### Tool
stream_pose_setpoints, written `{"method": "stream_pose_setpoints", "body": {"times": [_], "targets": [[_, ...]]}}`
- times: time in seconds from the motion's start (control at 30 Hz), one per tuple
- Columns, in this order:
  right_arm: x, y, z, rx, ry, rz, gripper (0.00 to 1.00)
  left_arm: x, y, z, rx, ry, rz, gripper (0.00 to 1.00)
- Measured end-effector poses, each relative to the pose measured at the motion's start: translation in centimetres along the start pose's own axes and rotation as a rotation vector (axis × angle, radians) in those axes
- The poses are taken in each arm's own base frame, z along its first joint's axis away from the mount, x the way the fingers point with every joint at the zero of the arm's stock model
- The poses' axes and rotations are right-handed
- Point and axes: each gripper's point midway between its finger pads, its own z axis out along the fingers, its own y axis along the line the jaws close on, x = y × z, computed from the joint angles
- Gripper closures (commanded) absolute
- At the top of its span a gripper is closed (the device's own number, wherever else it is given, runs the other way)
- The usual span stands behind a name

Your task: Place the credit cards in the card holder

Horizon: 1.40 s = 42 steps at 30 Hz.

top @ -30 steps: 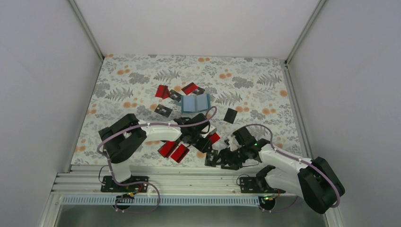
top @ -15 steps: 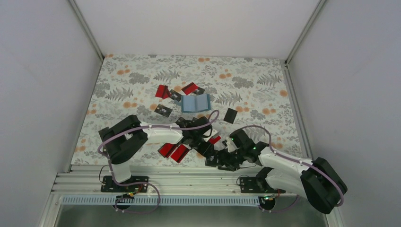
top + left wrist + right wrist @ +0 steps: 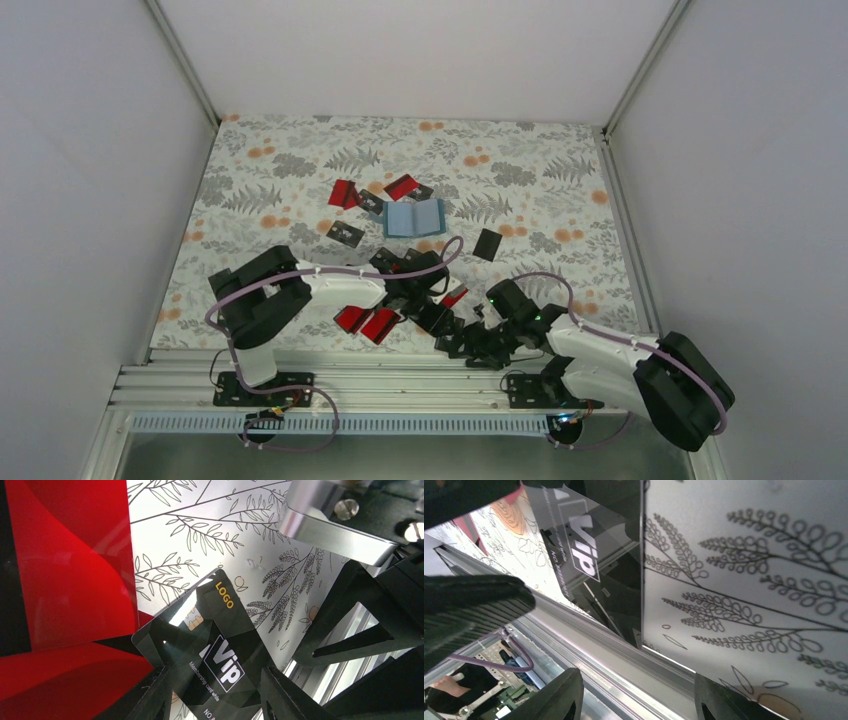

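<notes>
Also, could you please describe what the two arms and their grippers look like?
The left arm and right arm each have white tubular links, bulky black joint housings and a loose mauve cable along them. The left gripper and right gripper are matte black with angular fingers. No markings are readable.

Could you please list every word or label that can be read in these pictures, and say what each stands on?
"LOGO": yellow, on the black card.
"Vip": large white letters on the same card, also legible in the right wrist view.
"Membership card while": small white line under "Vip".
"NO": start of a line cut off by the picture's edge.
White print on the other black cards in the top view: too small to read.
</notes>
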Motion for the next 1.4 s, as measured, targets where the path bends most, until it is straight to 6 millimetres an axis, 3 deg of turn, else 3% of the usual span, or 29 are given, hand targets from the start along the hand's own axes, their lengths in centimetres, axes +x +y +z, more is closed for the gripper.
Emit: {"method": "stream_pose_setpoints", "body": {"times": [0.33, 0.8, 1.4], "targets": [[-0.4, 1.3, 0.6, -0.063, 0.012, 0.037, 0.46, 0.5, -0.8, 0.2, 0.035, 0.018, 0.002, 0.55], [-0.3, 1.4, 0.9, -0.105, 0.020, 0.057, 0.49, 0.8, -1.7, 0.6, 0.086, 0.030, 0.021, 0.55], [-1.2, 1.5, -0.3, -0.157, -0.062, 0.049, 0.57, -0.2, -2.4, 1.2, 0.138, 0.001, 0.047, 0.58]]}}
